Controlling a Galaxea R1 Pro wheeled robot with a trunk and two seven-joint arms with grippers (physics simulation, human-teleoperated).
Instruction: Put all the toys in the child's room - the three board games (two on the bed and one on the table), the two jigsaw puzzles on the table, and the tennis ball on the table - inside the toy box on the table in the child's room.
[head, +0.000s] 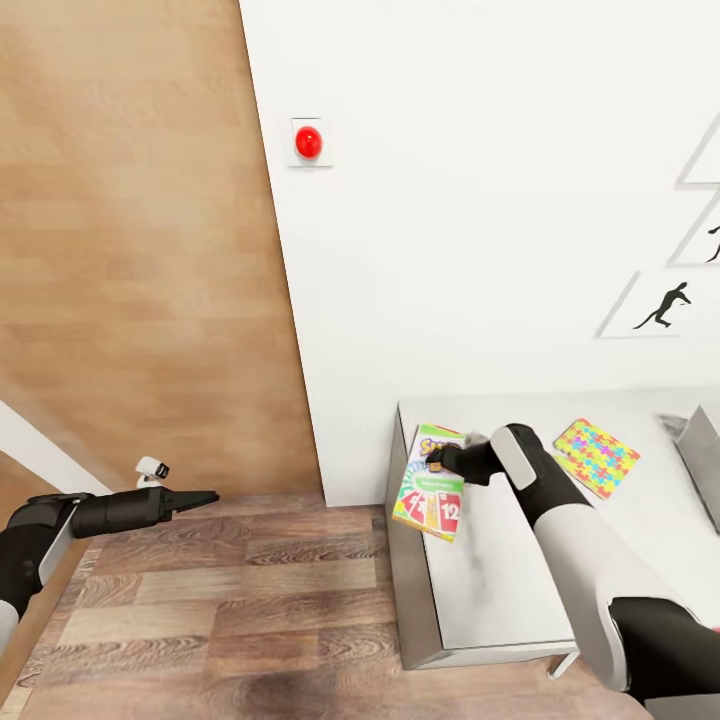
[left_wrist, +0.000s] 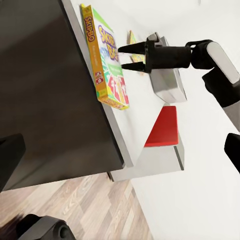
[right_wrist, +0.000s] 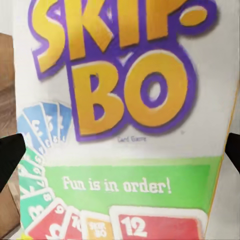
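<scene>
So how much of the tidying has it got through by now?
Nothing looks packed yet. The right gripper is open, hovering just above the SKIP-BO game box, which lies at the table's edge, partly overhanging. One jigsaw puzzle lies loose on the table, and the grey toy box is barely in view, contents hidden. The left gripper hangs idle over the floor. Other toys aren't visible, so most work seems left.

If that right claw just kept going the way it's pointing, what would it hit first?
Most likely the Skip-Bo box. The right gripper points at its printed face, which lies at the table's corner. In the left wrist view the open fingertips sit just above the box, though the exact gap is hard to judge.
</scene>
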